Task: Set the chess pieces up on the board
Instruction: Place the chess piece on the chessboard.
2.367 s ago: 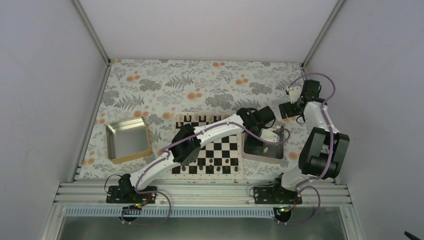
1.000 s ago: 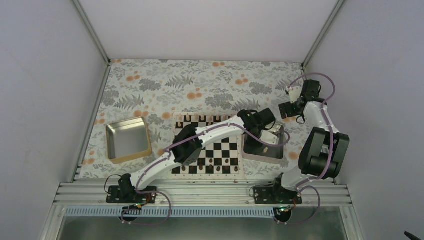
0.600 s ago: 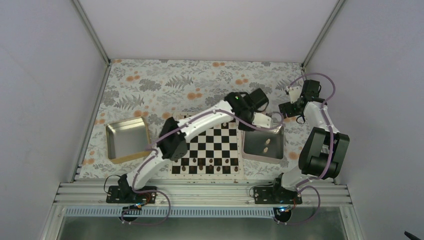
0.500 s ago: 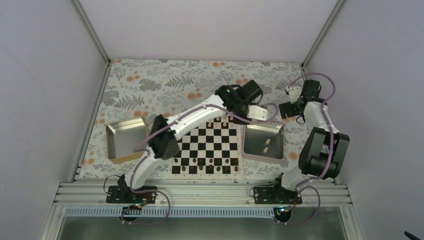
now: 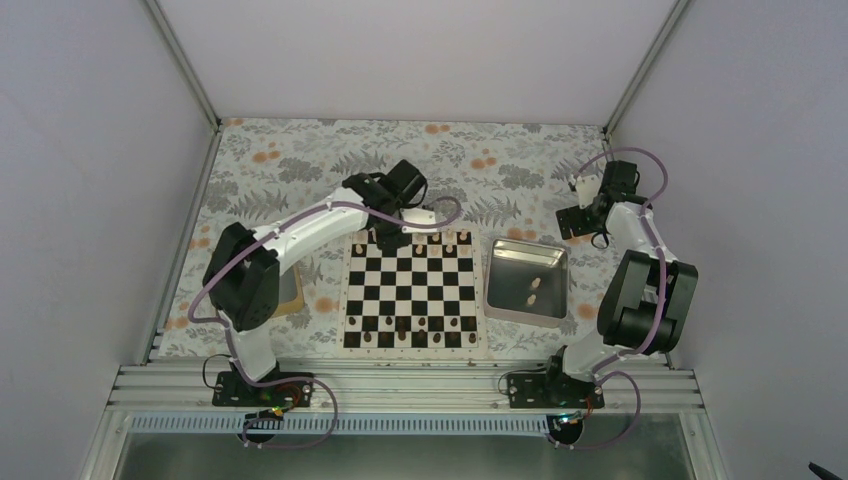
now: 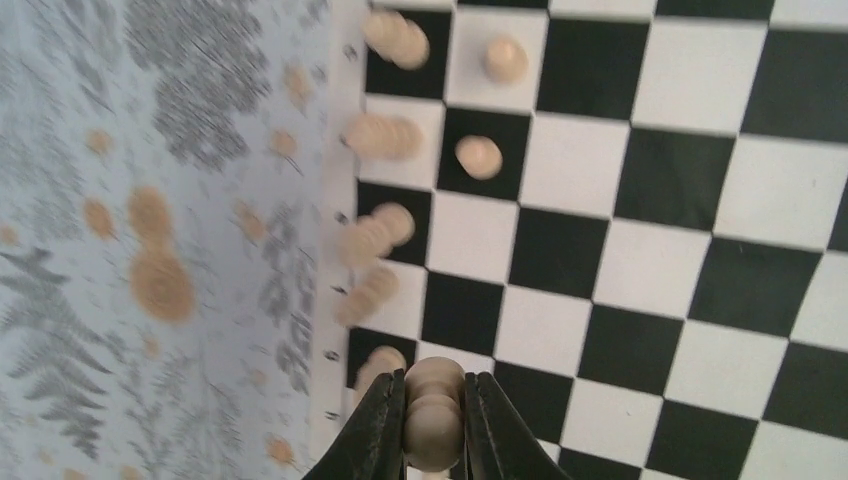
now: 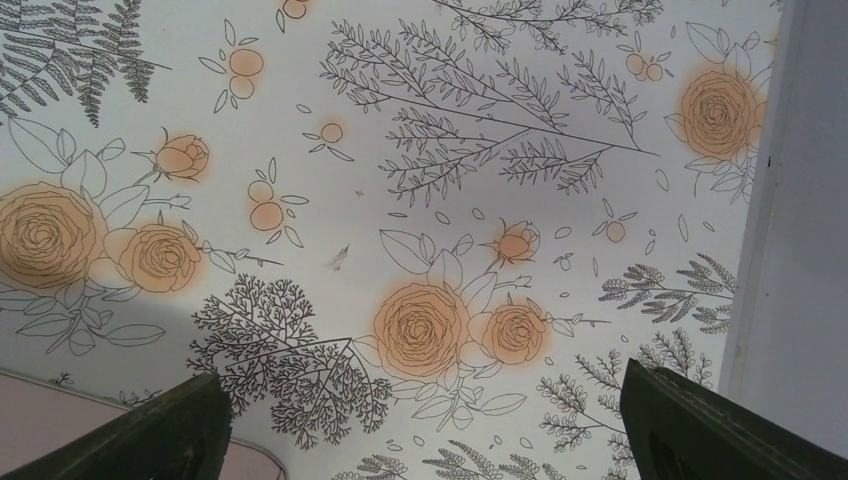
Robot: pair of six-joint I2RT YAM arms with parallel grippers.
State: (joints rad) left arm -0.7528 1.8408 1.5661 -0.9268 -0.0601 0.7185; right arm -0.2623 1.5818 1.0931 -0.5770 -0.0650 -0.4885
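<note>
The board (image 5: 410, 290) lies at the table's middle. Pale tan chess pieces (image 5: 448, 239) stand along its far edge, and dark ones along its near edge. My left gripper (image 5: 384, 234) is over the board's far edge, left of centre. In the left wrist view it (image 6: 434, 425) is shut on a pale tan piece (image 6: 434, 412), held above the board (image 6: 640, 250) near its border. Several pale pieces (image 6: 375, 232) stand along that edge, blurred. My right gripper (image 5: 577, 217) is open and empty at the far right, over bare cloth (image 7: 430, 440).
A steel tray (image 5: 512, 296) right of the board holds two pale pieces (image 5: 535, 290). A second tray (image 5: 293, 290) on the left is mostly hidden behind my left arm. A side wall (image 7: 800, 200) is close to the right gripper.
My left arm has swung from the right tray across to the board's far edge, carrying a pale piece. The right arm has barely moved.
</note>
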